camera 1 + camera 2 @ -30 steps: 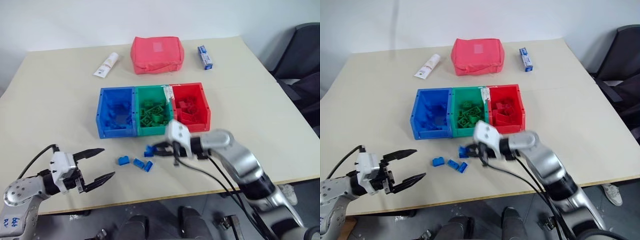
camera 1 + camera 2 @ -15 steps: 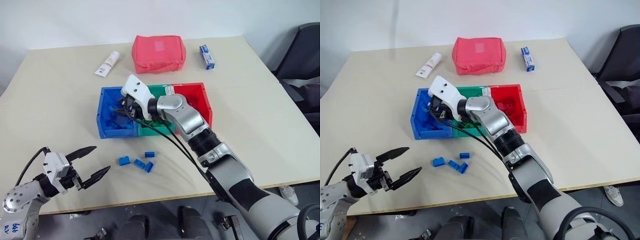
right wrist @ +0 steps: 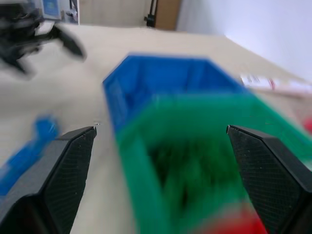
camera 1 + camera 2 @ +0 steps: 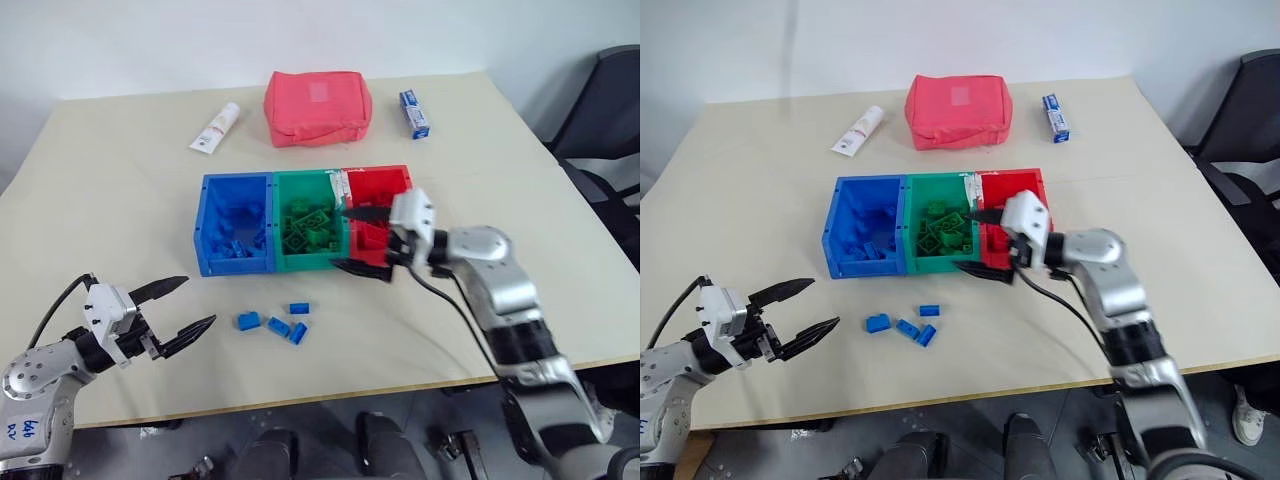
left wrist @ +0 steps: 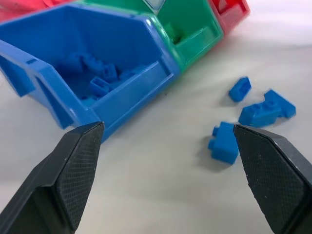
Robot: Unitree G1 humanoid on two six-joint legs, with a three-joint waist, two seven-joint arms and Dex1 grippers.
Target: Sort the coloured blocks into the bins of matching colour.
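Head views: three joined bins [image 4: 305,262] sit mid-table in one row, long axis running left-right: blue bin [image 4: 208,240] on the left, green bin [image 4: 281,262] in the middle, red bin [image 4: 402,190] on the right, each with blocks inside. Four loose blue blocks [image 4: 274,323] lie on the table [image 4: 120,210] just in front of the blue and green bins, strung in a short row left-right; the single one [image 4: 299,308] sits nearest the bins. Right gripper [image 4: 360,241] hangs at the green/red border, pointing left along the row, fingers spread wide, nothing between them. Left gripper [image 4: 180,308] is at the near left, fingers apart and empty, pointing right toward the loose blocks, which lie clear of it to its right. Red pouch [image 4: 314,106], white tube [image 4: 214,129] and small blue-and-white box [image 4: 411,113] lie at the far side.

Left wrist view: both spread fingers [image 5: 73,170] frame the blue bin's near corner [image 5: 97,97] with blocks inside; loose blue blocks [image 5: 243,117] lie beside the bin, apart from the fingers.

Right wrist view: blurred; open fingers [image 3: 68,165] frame the green bin, blue bin beyond, a blue block [image 3: 29,146] off to one side
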